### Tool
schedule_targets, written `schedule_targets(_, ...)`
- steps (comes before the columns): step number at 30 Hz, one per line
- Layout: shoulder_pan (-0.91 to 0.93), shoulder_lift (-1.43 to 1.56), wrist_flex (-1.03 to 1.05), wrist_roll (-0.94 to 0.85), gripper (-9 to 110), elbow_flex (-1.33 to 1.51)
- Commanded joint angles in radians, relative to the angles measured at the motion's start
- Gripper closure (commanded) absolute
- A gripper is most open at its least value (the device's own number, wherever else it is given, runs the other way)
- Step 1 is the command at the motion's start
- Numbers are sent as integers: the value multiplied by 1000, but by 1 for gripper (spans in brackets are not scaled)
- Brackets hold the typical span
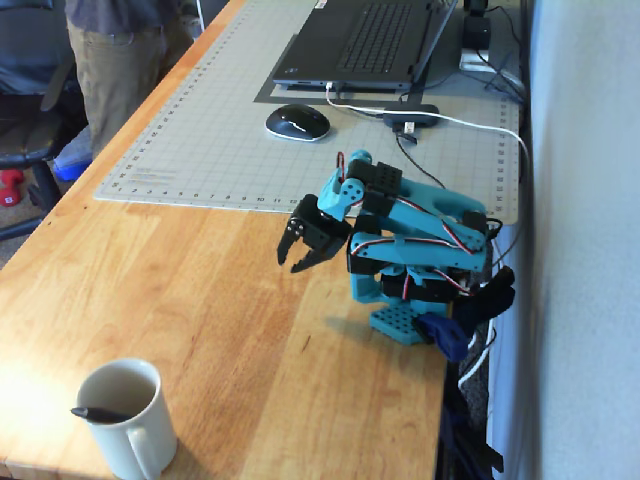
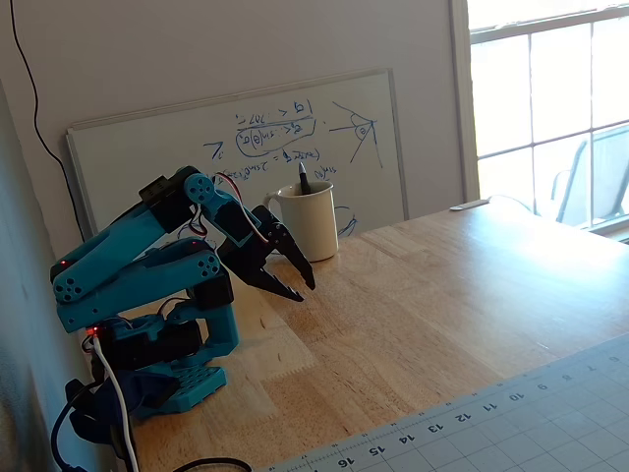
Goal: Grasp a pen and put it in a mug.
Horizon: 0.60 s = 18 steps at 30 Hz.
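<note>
Looking at where things lie, you find the pen (image 1: 100,412) already in the mug (image 1: 128,420): in a fixed view it leans across the inside with its dark end poking over the rim, and in another fixed view its top (image 2: 304,180) sticks up above the mug (image 2: 313,222). The mug stands upright on the wooden desk (image 1: 200,300), well apart from the arm. The hand (image 1: 302,262) hangs folded near the arm's base, its two fingers spread and grasping nothing; the same empty spread shows from the other side (image 2: 292,285).

Should you need to handle the pen again, expect it to be light, stiff and smooth, so it probably slips or rolls if you pinch it off-centre. Take it across the barrel near the middle, fingers square to its length. While it sits in the mug, only the exposed end is reachable, and a pull there may tip it against the rim. The mug looks like ceramic, heavier and breakable; avoid knocking it, since it stands close to the desk's edge.
</note>
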Motion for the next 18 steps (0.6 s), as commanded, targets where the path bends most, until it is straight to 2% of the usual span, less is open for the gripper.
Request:
schedule_targets(1, 0, 43, -29, 9, 95, 21)
schedule_targets(7, -2, 55, -94, 6, 95, 184)
schedule_targets(18, 9, 55, -103, 8, 95, 176)
